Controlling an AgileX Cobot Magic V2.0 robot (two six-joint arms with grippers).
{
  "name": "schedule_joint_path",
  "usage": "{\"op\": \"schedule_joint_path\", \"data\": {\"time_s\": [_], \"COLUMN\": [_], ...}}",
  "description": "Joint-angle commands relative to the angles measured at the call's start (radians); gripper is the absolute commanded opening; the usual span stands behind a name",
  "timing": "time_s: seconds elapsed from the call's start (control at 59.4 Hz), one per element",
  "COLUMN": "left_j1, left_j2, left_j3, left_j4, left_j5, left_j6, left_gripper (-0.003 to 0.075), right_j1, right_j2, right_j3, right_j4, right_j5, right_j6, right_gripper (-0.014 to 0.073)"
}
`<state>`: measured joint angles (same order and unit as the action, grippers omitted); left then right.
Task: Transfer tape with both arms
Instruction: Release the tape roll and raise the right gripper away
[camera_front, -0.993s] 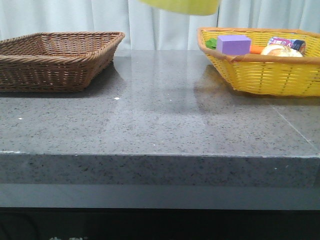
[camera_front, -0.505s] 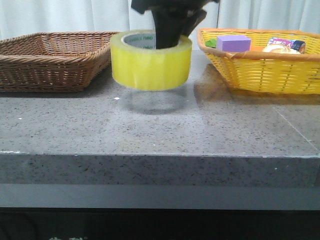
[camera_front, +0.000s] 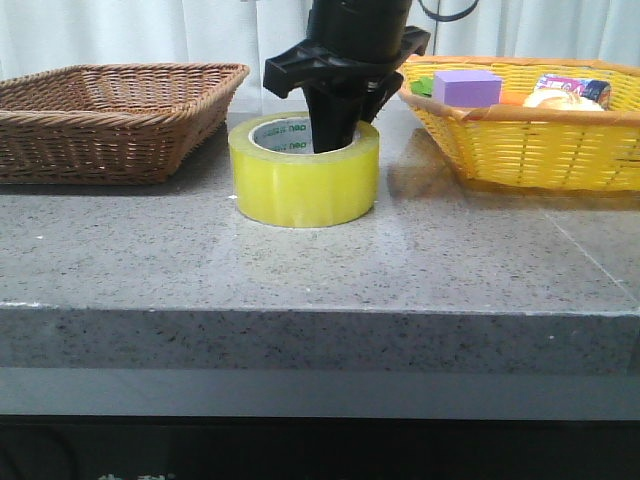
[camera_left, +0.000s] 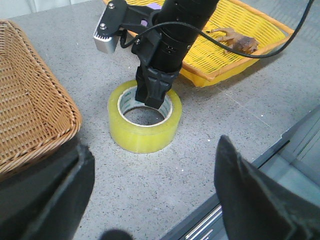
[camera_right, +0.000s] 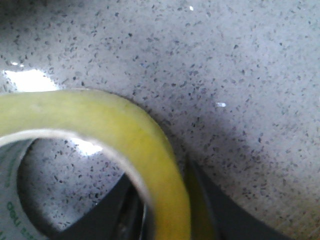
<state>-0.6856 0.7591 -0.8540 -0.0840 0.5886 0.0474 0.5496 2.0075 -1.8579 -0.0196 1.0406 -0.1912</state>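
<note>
While the right gripper (camera_left: 152, 97) pinches the wall of the tape (camera_front: 304, 172), resting on the table (camera_front: 300, 270) btwn baskets, release straight up w/o tipping; left gripper (camera_left: 150, 200) is spread, waiting nearby.

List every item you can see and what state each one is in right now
tape: flat on the table, between the baskets.
right tool: shut on the tape's wall, one finger inside the core.
left tool: open, apart from the tape, holding nothing.
brown basket: looks empty.
yellow basket: holds a purple block and other items.
</note>
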Motion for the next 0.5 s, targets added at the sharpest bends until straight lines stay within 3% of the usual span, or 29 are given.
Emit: {"op": "schedule_joint_path", "data": {"time_s": [0.0,0.32,0.488], "left_j1": [-0.009,-0.009,-0.009], "left_j2": [-0.002,-0.002,-0.002], "left_j3": [-0.034,-0.034,-0.034], "left_j4": [-0.012,-0.012,-0.012], "left_j5": [-0.067,-0.078,-0.078], "left_j6": [-0.002,-0.002,-0.002], "left_gripper": [0.0493,0.0493,0.0493], "right_j1": [0.001,-0.006,-0.048], "right_j2": [-0.062,-0.147,-0.268], "right_j3": [-0.034,-0.101,-0.084], "right_j4": [-0.004,0.020,0.141], "right_j5": [-0.038,-0.032,-0.035], "right_j6": [-0.009,0.054,0.072], "right_gripper": [0.0328,0.0350,0.0350]}}
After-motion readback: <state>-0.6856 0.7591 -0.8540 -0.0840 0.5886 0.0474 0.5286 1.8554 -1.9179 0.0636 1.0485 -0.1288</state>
